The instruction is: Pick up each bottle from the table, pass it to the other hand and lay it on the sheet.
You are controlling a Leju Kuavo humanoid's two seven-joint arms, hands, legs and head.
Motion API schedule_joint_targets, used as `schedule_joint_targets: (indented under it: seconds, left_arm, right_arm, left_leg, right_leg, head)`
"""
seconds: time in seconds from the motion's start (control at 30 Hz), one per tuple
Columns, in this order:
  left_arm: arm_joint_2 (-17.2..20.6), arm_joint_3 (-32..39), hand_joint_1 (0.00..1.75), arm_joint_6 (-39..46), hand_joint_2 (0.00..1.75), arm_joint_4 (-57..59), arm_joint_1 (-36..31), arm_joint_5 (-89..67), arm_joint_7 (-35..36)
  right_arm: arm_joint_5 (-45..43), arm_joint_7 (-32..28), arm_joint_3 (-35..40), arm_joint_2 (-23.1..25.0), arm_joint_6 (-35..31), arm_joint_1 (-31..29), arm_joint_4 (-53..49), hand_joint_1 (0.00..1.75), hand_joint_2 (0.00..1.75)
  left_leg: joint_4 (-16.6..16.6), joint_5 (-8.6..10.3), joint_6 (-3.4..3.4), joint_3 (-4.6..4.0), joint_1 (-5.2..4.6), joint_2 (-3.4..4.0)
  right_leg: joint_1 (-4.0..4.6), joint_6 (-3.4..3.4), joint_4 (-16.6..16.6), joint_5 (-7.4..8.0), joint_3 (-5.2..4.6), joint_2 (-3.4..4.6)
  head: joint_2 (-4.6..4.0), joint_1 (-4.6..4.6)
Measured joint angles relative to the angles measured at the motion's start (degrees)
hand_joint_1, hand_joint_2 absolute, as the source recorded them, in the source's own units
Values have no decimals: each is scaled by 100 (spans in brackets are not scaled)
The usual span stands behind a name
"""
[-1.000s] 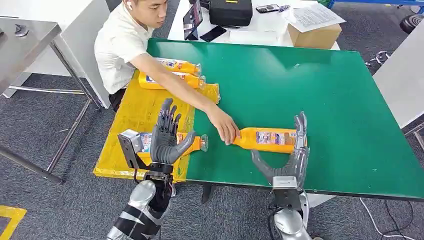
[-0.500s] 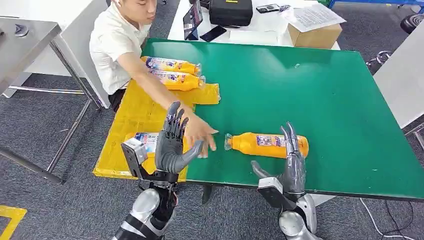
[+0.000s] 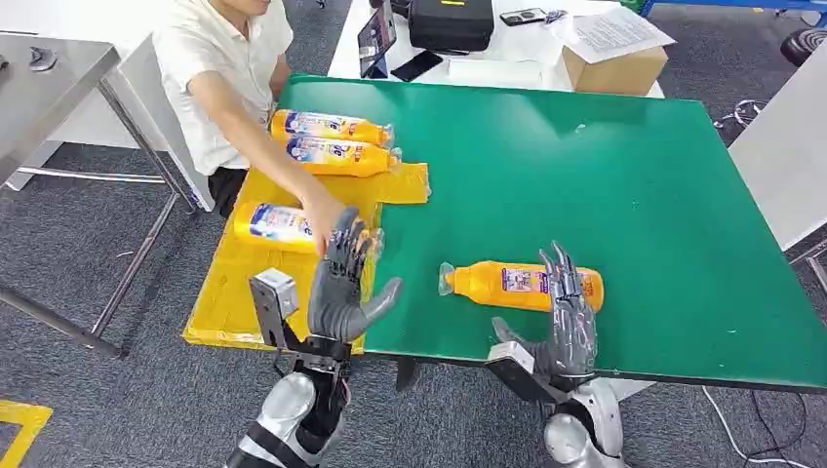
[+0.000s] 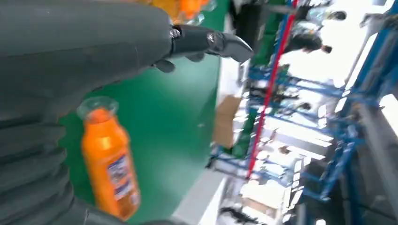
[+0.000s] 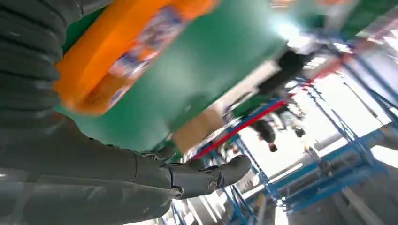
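Lying on its side in the lower middle of the head view, an orange bottle (image 3: 522, 285) rests on the green table (image 3: 624, 175) with its clear cap end pointing toward the left of the frame. The right robot hand (image 3: 564, 317) stands at the table's near edge right at the bottle's base end, its dark fingers (image 3: 566, 283) raised in front of the label and spread, its thumb out to the side; it holds nothing, and whether it touches the bottle I cannot tell. The left robot hand (image 3: 341, 283) is upright at the lower left of centre, over the near edge of the yellow sheet (image 3: 268, 244), fingers apart and empty. Just behind it a person's hand (image 3: 322, 210) grips another orange bottle (image 3: 278, 224) lying on the sheet. Two more bottles (image 3: 336, 141) lie side by side, touching, at the sheet's far end in the upper left part of the frame, caps toward the right. The person (image 3: 219, 58) in a white shirt sits at the table's left side. Beyond the table's far edge are a black case (image 3: 449, 21) and a cardboard box (image 3: 614, 66). In the left wrist view the orange bottle (image 4: 110, 164) lies on the green surface beside the grey thumb.
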Motion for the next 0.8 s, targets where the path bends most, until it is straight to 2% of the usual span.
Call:
schedule_joint_targets:
  seconds: [0.07, 0.1, 0.2, 0.33, 0.5, 0.8]
  left_arm:
    - [48, -310, 0, -16, 175, 142, 67, 219, 111]
    - [98, -595, 0, -414, 175, 273, 86, 941, 607]
    - [173, -908, 0, -381, 175, 278, 81, 1075, 681]
    - [210, -1088, 0, -123, 175, 212, 68, 890, 686]
    - [219, -1138, 0, -138, 175, 210, 44, 791, 791]
    - [223, -1184, 0, -192, 175, 175, 52, 660, 791]
  right_arm:
    - [447, 190, -160, -343, -24, -19, 315, 0, 175]
    - [938, 572, -221, -647, 90, -226, 824, 0, 175]
    - [1172, 747, -218, -904, 155, -591, 1502, 0, 175]
    - [1418, 1013, -196, -1014, 278, -853, 1999, 0, 175]
    - [1878, 1620, -100, -1057, 542, -1325, 2595, 0, 175]
    - [2007, 1682, 42, -1075, 599, -1732, 3049, 0, 175]
  left_leg:
    - [0, -1, 1, -5, -2, -4]
    - [0, -2, 2, -5, -8, 2]
    - [1, 1, 5, -4, -7, 1]
    - [0, 2, 5, -3, -3, 1]
    - [0, 2, 4, 1, -2, 7]
    - [1, 3, 7, 0, -4, 3]
  right_leg:
    - [-1, 1, -2, 1, 2, -7]
    - [-4, 3, -3, 2, 0, -5]
    - [-3, 3, -2, 3, 1, -6]
    - [-1, 3, -1, 3, 1, -6]
    - [0, 3, -1, 4, 1, -1]
    - [-1, 3, -1, 4, 7, -4]
  head:
    - [0, 0]
    - [0, -2]
    - [0, 0]
    - [0, -2]
    - [0, 0]
    - [0, 0]
